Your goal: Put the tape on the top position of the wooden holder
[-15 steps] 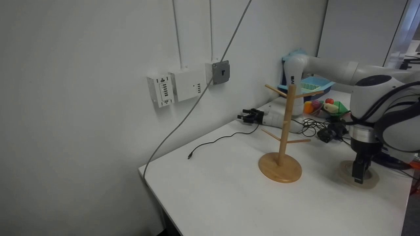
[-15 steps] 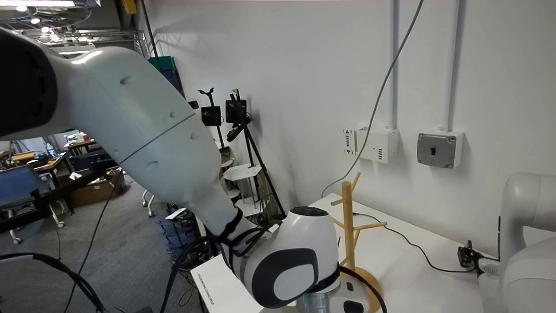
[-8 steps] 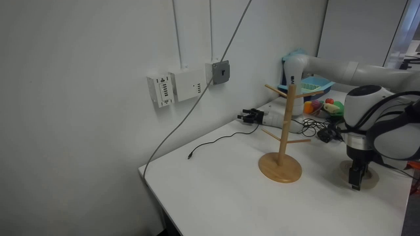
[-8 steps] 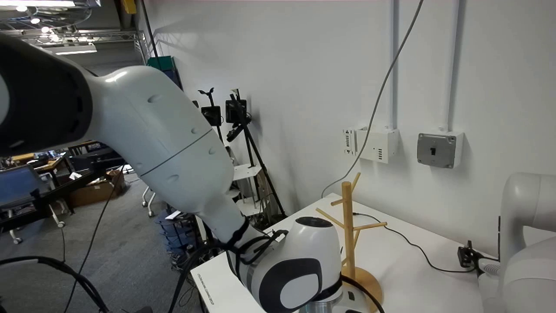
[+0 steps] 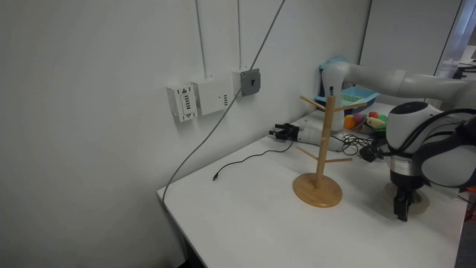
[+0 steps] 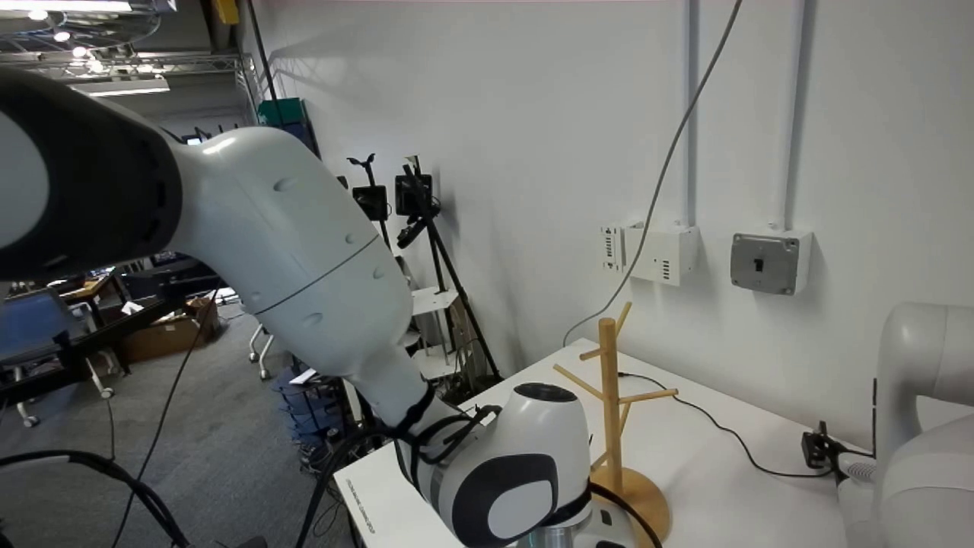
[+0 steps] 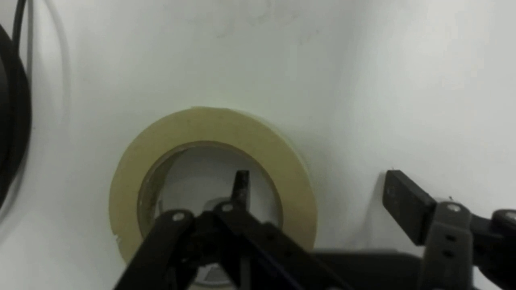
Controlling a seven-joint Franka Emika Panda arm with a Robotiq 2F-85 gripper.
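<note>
The tape (image 7: 209, 123), a flat beige ring, lies flat on the table in the wrist view. It also shows, partly hidden behind the gripper, in an exterior view (image 5: 423, 205). My gripper (image 7: 317, 177) is open, pointing down. One finger (image 7: 242, 183) is within the outline of the tape's hole; the other finger (image 7: 407, 205) is outside the ring to the right. The ring's wall is between them, apart from both. The wooden holder stands upright in both exterior views (image 5: 324, 149) (image 6: 611, 396), with bare pegs. In an exterior view the gripper (image 5: 402, 212) is right of the holder.
A second white arm (image 5: 375, 79) with a black gripper (image 5: 285, 132) rests behind the holder. Toy food (image 5: 372, 121), a blue tray (image 5: 359, 96) and black cables (image 5: 353, 143) are at the back. A black round object (image 7: 12, 117) lies left of the tape.
My gripper has come down and slightly left in an exterior view, its fingertips now near the table at the tape. The tape and the holder have not moved.
</note>
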